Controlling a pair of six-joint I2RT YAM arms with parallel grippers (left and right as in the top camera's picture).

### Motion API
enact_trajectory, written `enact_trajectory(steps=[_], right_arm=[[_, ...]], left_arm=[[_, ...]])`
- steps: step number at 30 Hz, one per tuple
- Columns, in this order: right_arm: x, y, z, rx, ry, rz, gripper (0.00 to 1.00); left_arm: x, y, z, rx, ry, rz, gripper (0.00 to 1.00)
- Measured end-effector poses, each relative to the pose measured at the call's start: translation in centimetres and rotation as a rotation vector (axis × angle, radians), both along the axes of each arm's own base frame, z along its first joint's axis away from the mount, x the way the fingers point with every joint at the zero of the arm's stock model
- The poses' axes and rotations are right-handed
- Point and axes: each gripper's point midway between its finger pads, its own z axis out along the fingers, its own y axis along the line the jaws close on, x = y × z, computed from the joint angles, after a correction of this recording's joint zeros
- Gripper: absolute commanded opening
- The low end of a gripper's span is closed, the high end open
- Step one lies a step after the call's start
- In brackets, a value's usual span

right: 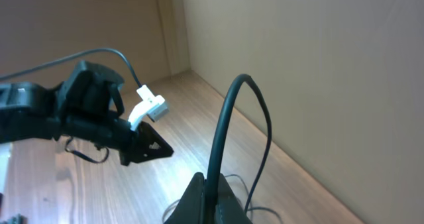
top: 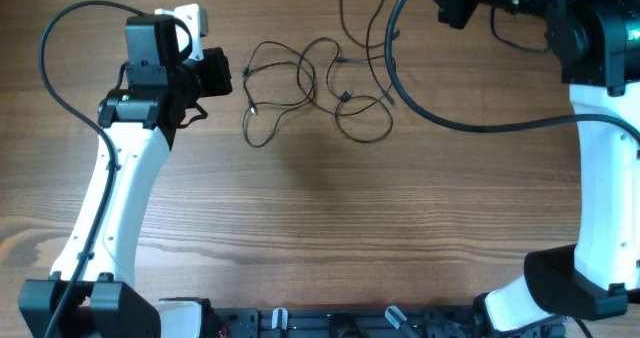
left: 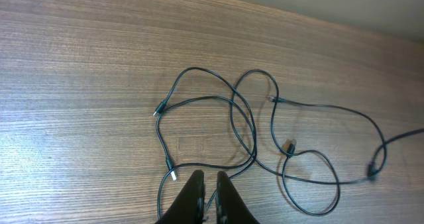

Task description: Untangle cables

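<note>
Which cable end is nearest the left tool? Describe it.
On the brown wooden table lies a tangle of thin black cables. At its edge facing the black left tool, one small plug lies well below and ahead of it; every other cable end sits farther off.

Likely a robot lab: wood-grain table [top: 320, 208], bare beige wall [right: 318, 65].

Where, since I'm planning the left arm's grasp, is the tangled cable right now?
Overhead, the tangled cable lies on the table toward its far edge, near the middle, just to the right of the left gripper.
</note>
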Motion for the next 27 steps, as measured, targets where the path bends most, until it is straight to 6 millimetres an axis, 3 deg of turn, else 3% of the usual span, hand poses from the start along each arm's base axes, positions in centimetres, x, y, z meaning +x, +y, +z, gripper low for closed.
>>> enact_trajectory(steps=[6, 12, 15, 21, 27], right_arm=[[-1.8, 1.5, 2.4, 0.000, -0.230, 0.195, 0.04], [-3.8, 2.1, 1.7, 0.031, -0.164, 0.294, 0.04], [-2.3, 1.2, 0.5, 0.010, -0.061, 0.168, 0.04], [1.7, -2.4, -2.6, -0.039, 0.157, -0.218, 0.04], [3.1, -5.3, -4.5, -0.050, 0.276, -0.457, 0.04]], left_arm=[[-0.1, 0.0, -0.1, 0.000, 0.003, 0.000, 0.08], [-0.1, 0.0, -0.1, 0.000, 0.004, 0.000, 0.08], [-0.1, 0.0, -0.1, 0.000, 0.004, 0.000, 0.08], [-0.1, 0.0, -0.1, 0.000, 0.004, 0.000, 0.08], [-0.1, 0.0, -0.1, 0.000, 0.004, 0.000, 0.08]])
